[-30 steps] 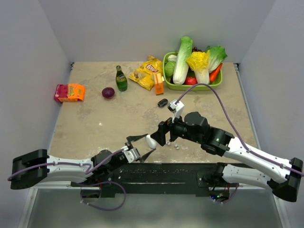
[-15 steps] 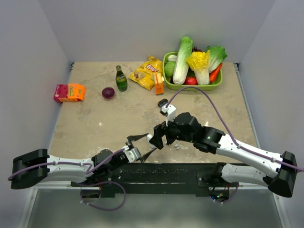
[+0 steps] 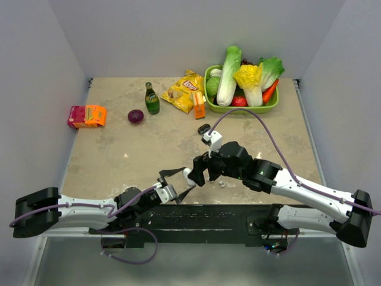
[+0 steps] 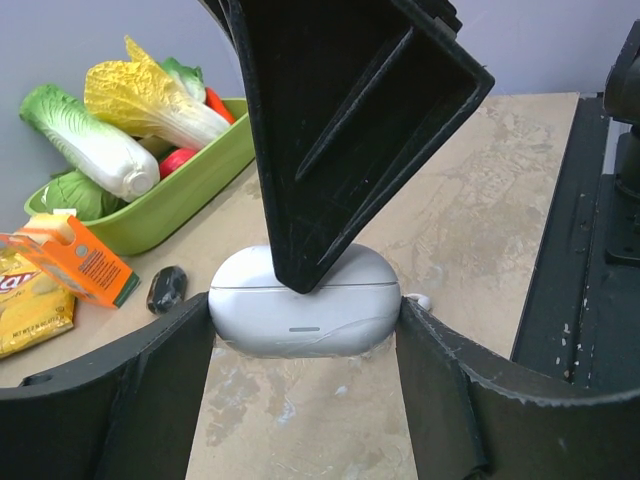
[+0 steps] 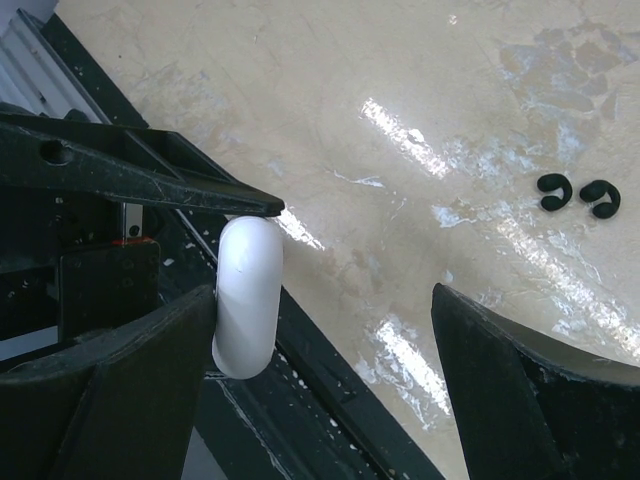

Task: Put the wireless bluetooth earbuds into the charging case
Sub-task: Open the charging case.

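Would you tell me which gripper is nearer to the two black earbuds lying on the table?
Right. The right gripper hangs open close beside the black earbuds; the left gripper, clamped on the white charging case, sits on its far side, farther away.

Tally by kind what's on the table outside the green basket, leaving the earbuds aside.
Charging case: 1, black case
Boxes: 2, pink-orange box and orange carton
Green bottle: 1
Purple onion: 1
Chip bag: 1
Total: 6
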Controlling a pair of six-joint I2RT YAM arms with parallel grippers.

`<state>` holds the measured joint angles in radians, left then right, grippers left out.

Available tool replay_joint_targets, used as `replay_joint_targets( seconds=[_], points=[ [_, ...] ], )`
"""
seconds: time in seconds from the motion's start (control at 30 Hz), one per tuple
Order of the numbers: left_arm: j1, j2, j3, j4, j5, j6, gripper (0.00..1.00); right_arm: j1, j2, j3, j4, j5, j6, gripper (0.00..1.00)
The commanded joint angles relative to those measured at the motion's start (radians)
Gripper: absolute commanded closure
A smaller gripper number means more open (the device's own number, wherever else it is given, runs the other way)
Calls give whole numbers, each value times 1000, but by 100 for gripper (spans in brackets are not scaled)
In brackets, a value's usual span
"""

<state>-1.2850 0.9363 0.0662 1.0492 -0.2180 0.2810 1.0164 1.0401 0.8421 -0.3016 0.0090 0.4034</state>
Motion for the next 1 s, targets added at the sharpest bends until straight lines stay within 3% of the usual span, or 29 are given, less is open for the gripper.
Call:
replay_joint_targets(
  seconds=[0.0, 0.4, 0.63, 0.97],
  points=[
    [1, -19, 21, 54, 0, 18, 100, 1, -31, -9, -28, 72, 6, 11],
    [1, -24, 11, 61, -11, 15, 100, 1, -92, -18, -28, 166, 34, 11],
    [1, -31, 1, 75, -21, 20, 100, 1, -134, -34, 81, 23, 41, 18],
    [1, -14, 4, 115, -17, 30, 100, 1, -72, -40, 137, -30, 55, 30]
  ],
)
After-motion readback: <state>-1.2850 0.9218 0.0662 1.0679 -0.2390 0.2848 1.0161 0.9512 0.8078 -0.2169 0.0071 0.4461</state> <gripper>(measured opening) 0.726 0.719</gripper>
